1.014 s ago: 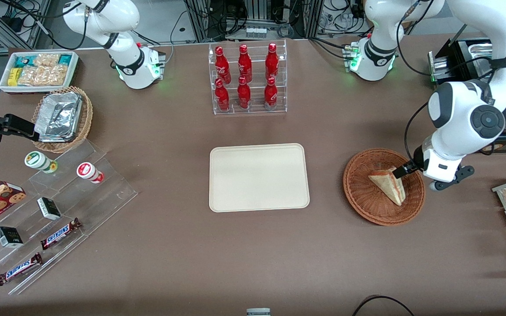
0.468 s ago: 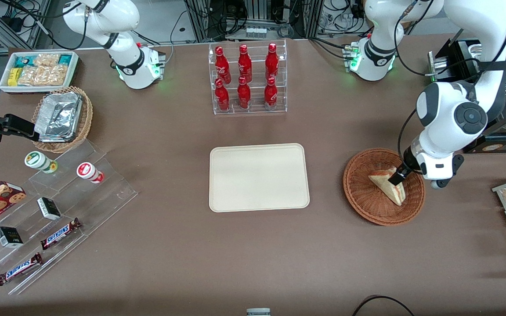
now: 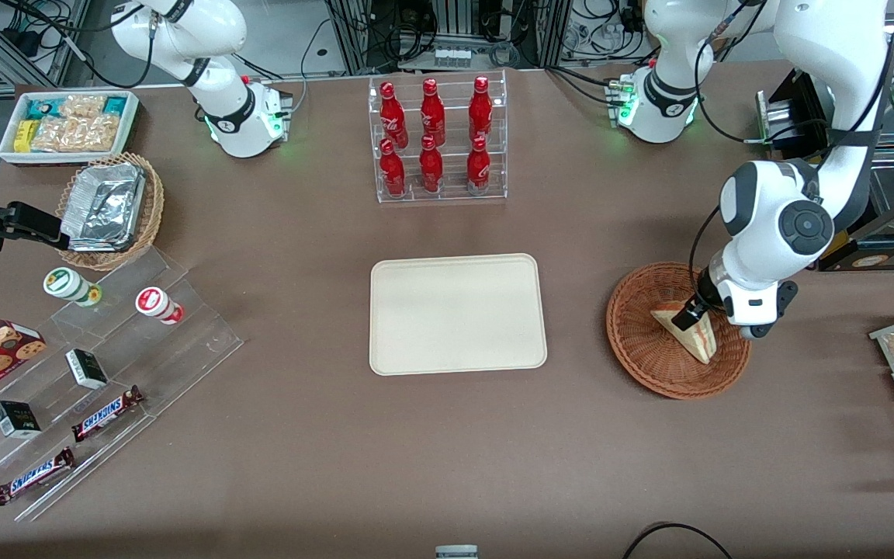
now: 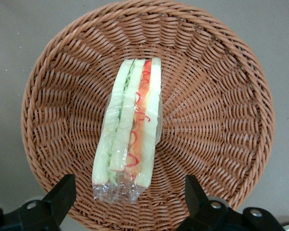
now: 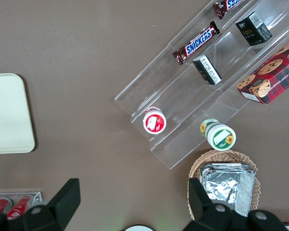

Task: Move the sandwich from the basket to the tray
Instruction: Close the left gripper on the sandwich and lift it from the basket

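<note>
Hovering right over the basket [image 3: 677, 331], the tool [image 4: 127, 192] has its fingers [image 4: 62, 195] spread wide apart, one on each side of the sandwich [image 4: 130, 144] and clamped on nothing so far. From the wrist camera the wedge lies in the middle of the wicker with its filling edge facing up, wrapped in clear film, and neither finger looks like it's touching it yet.

So progress-wise, I'd say we're barely into it. The approach looks about done, but the grab itself isn't. The sandwich [image 3: 687, 331] sits in the basket near the working arm's end of the bench, and the tray [image 3: 458, 314] in the middle of the bench has nothing on it. Left to do: close on the wedge, lift it out, carry it across, set it down on the tray.
</note>
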You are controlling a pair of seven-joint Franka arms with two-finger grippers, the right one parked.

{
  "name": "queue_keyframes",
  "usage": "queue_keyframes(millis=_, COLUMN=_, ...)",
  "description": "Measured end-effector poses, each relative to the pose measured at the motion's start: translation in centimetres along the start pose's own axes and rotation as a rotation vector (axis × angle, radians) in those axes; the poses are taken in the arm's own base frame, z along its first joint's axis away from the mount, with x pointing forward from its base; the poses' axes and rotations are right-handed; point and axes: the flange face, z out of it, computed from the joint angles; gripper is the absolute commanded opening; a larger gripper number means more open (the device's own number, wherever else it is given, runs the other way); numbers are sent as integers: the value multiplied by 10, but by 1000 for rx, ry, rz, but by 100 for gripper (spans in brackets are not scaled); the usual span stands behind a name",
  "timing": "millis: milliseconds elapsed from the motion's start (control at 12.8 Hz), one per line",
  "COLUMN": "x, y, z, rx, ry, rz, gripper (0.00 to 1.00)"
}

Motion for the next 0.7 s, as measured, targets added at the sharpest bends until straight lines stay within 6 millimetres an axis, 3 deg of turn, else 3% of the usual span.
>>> queue_keyframes(millis=702, x=4, y=-1, z=22, rx=24, ry=7, rz=27, gripper=100)
